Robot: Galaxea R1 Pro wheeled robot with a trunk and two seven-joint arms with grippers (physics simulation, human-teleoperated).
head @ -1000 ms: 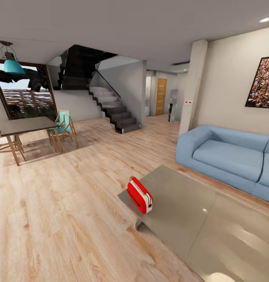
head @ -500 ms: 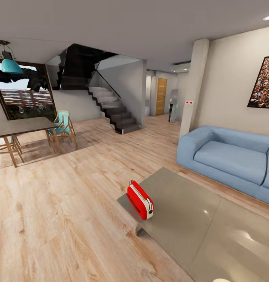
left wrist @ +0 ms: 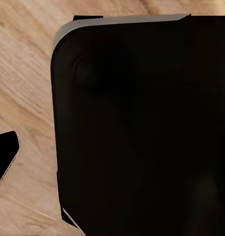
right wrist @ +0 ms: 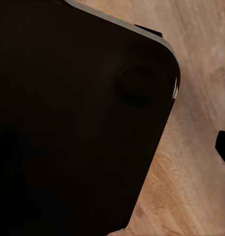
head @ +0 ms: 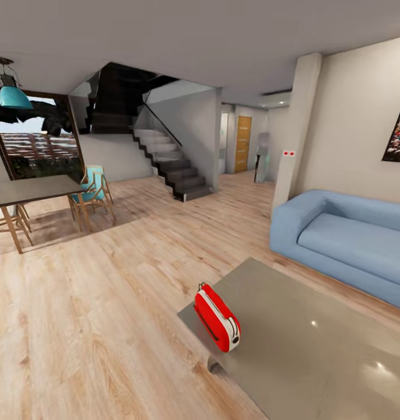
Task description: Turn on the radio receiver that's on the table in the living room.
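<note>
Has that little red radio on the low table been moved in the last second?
No. The red radio sits at the same corner of the coffee table; the whole picture shifted, so the camera moved.

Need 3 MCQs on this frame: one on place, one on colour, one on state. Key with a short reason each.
1. Where does the radio sit?
A. On the dining table
B. On the coffee table, near its corner
C. On the sofa

2. What colour is the sofa?
A. Pale blue
B. Red
C. Grey

3. How does the radio stand?
A. Flat on its side
B. Hanging off the edge
C. Upright on its base

Key: 1 B, the red radio rests on the glossy grey top by the corner nearest the open floor. 2 A, the sofa along the beige wall is pale blue. 3 C, it stands on its narrow base with its handle on top.
</note>
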